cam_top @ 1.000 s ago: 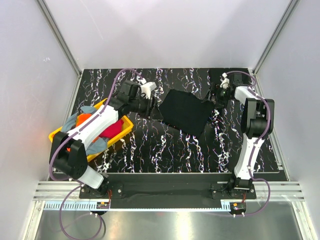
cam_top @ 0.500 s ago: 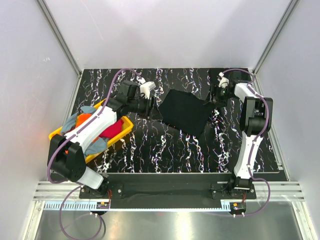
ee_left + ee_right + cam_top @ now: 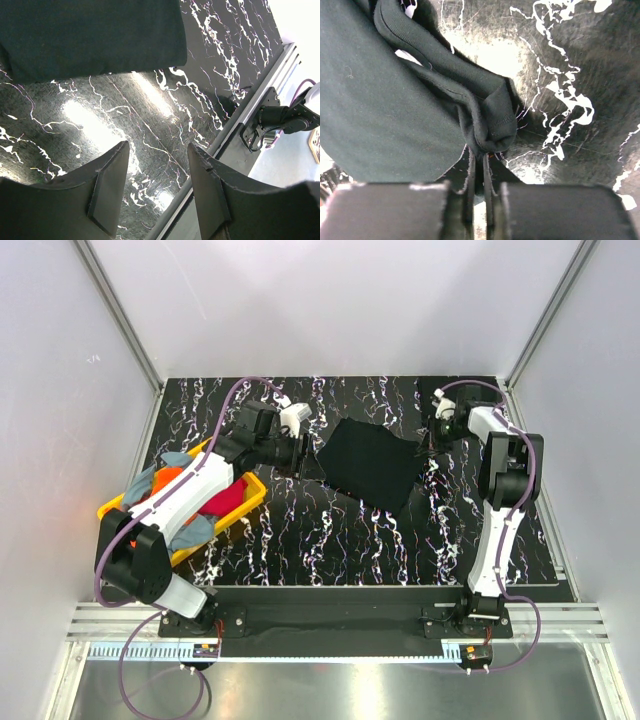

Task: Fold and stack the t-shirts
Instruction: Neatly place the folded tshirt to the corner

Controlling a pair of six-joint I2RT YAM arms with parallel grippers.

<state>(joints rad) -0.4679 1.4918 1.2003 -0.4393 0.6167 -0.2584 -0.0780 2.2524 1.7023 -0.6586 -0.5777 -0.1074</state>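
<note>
While the marbled table (image 3: 330, 540) carries it, the black t-shirt (image 3: 372, 462) lies spread at the far middle, with a yellow bin (image 3: 252, 502) of other clothes at the left. The right tool (image 3: 479, 165) is pinched tight on the shirt's bunched right edge. The left tool (image 3: 157, 147) gapes wide and empty near the shirt's left edge.

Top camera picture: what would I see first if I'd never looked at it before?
The big black t-shirt lying toward the back of the white-veined black table. The right hand pinches its bunched corner, while the left hand is open just off its other side. At the left sits a yellow bin full of bright clothes.
</note>
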